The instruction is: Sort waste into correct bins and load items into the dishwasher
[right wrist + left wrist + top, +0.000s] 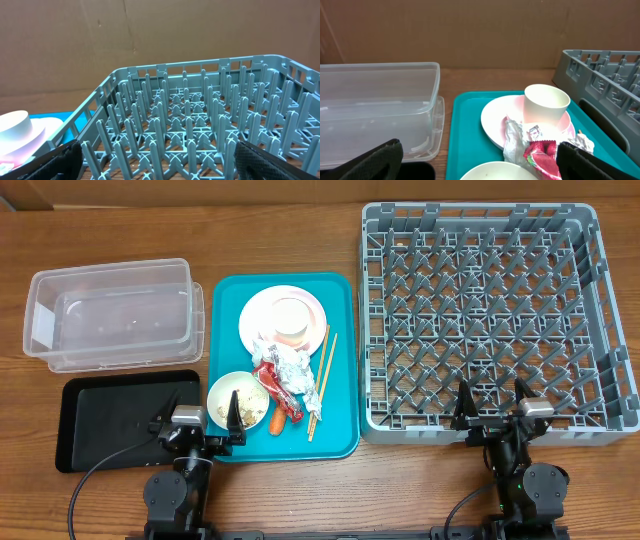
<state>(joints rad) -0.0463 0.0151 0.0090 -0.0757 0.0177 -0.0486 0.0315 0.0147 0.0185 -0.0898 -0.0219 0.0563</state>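
Wrapper point(279, 389), foil point(286, 363), carrot point(276, 420) lie on teal tray point(341, 310), centre frame; your left gripper point(196, 423) and right gripper point(492, 408) spread wide, empty.

On my overhead feed I see a teal serving tray point(340, 405) lying flat on the wooden table point(300, 230), just left of centre, its long sides running up and down the frame. The tabletop is brown with a visible grain. A dark shape point(30, 190) that I can't identify sits at the upper left corner. In both wrist views a plain brown cardboard wall point(470, 30) fills the upper half of the frame.
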